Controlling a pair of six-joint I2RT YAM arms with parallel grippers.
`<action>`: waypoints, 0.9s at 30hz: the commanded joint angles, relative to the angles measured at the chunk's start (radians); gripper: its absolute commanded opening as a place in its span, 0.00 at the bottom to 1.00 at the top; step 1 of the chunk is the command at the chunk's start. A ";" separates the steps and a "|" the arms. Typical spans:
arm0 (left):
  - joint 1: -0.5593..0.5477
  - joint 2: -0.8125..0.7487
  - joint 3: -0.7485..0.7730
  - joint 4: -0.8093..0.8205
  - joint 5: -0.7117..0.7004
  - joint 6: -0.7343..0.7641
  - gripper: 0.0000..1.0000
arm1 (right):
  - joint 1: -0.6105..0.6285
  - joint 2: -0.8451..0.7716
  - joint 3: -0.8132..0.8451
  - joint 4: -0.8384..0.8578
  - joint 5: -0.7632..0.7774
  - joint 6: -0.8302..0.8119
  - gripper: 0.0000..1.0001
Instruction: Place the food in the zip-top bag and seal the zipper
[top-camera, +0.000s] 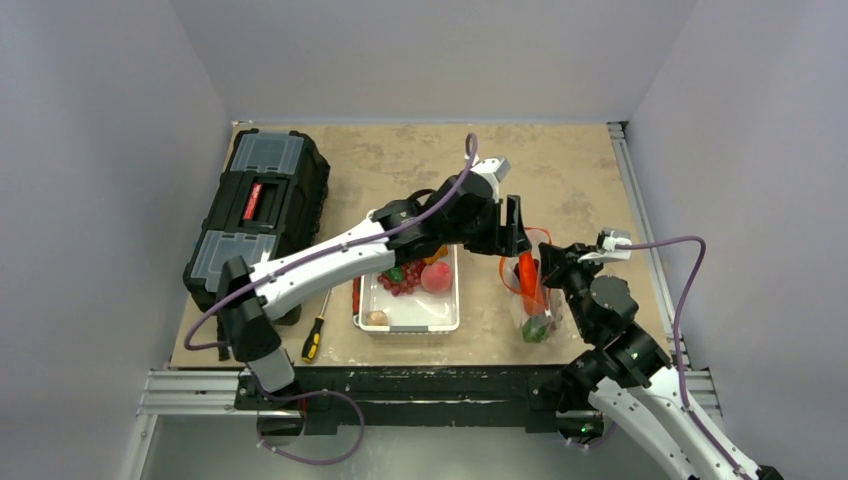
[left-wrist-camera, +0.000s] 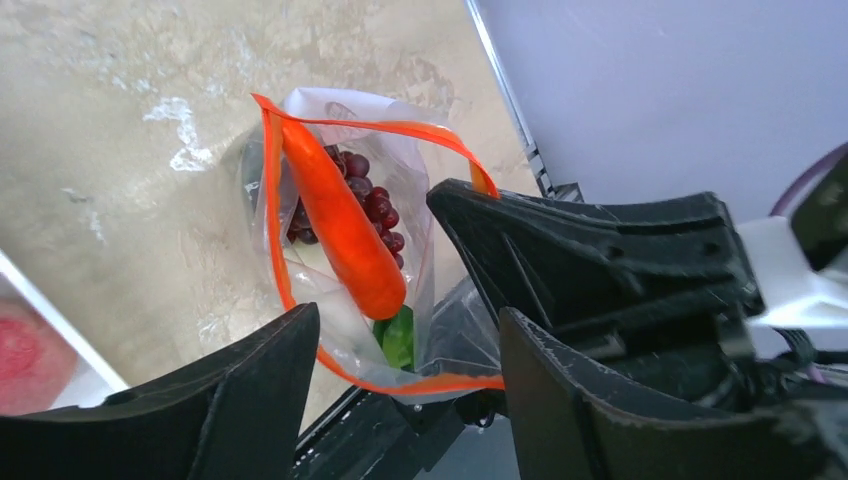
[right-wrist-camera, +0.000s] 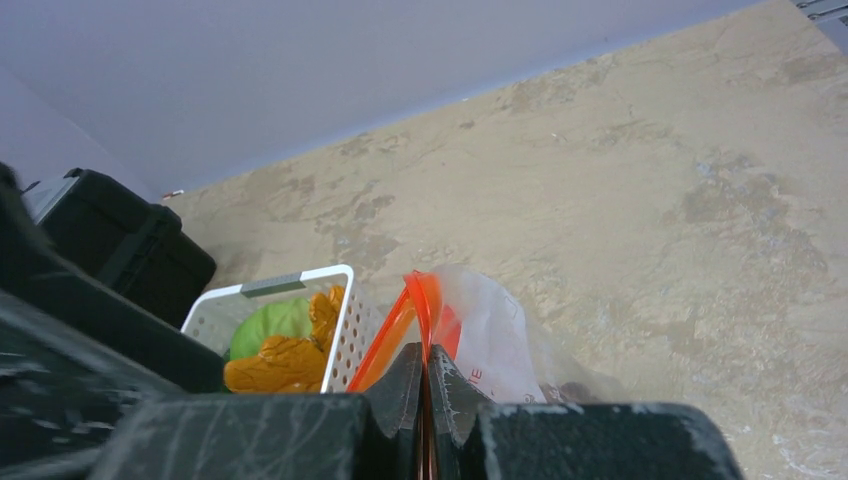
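1. L hand (left-wrist-camera: 410, 400): fingers apart, nothing btwn them. R hand (right-wrist-camera: 427, 365): fingers together, clamped on the zipper (right-wrist-camera: 420, 295) edge of the zip-top bag (right-wrist-camera: 490, 340).
2. Bag is held upright on the worktop w/ its mouth open, directly below the L hand. The carrot (left-wrist-camera: 340, 220) is seen inside, tip up & free of the fingers, w/ grapes (left-wrist-camera: 375, 200) beside it & a green piece (left-wrist-camera: 398, 335) under it.
3. Step judged: loading of food. The carrot drop-off looks done; sealing is not yet begun.
4. More food is left in the tray (top-camera: 410, 325), on the side of the L hand away from the R hand, e.g. the peach (top-camera: 436, 277).
5. Next move, as judged: L hand to be kept at the bag & closed on its rim, opposite the R hand. R grip is needed so the mouth isn't collapsed.
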 joint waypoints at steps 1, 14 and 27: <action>0.003 -0.101 -0.066 -0.035 -0.087 0.078 0.62 | 0.001 0.002 0.000 0.026 0.014 -0.011 0.00; 0.013 0.019 -0.146 0.093 -0.019 -0.053 0.46 | 0.001 0.006 -0.001 0.027 0.013 -0.009 0.00; -0.005 -0.006 0.043 0.095 0.058 0.039 0.04 | 0.000 -0.021 -0.001 0.009 0.056 0.004 0.00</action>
